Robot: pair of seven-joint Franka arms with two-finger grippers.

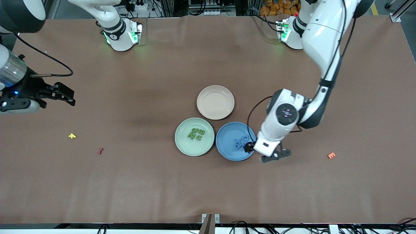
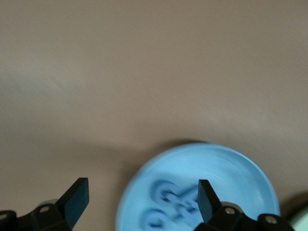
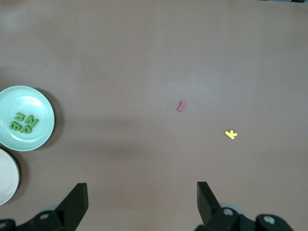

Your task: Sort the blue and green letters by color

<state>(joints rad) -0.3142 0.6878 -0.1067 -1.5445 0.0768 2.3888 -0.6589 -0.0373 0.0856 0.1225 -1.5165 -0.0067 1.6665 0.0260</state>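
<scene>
The left arm's wrist covers part of the blue plate (image 1: pixel 227 144); the blue letters (image 1: pixel 240 141) on it are blurred in the left wrist view and hard to count. The left gripper (image 1: pixel 262 153), fingers spread and empty, hangs over that plate's rim beside them. The green letters (image 1: pixel 196 133) lie on the green plate (image 1: pixel 183 143). The right gripper (image 1: pixel 63 94) waits spread, over the right arm's end of the table.

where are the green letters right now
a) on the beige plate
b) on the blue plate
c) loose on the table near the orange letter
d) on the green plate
d: the green letters lie clustered on the green plate, beside the blue plate that holds the blue letters; the beige plate holds no letters.
</scene>
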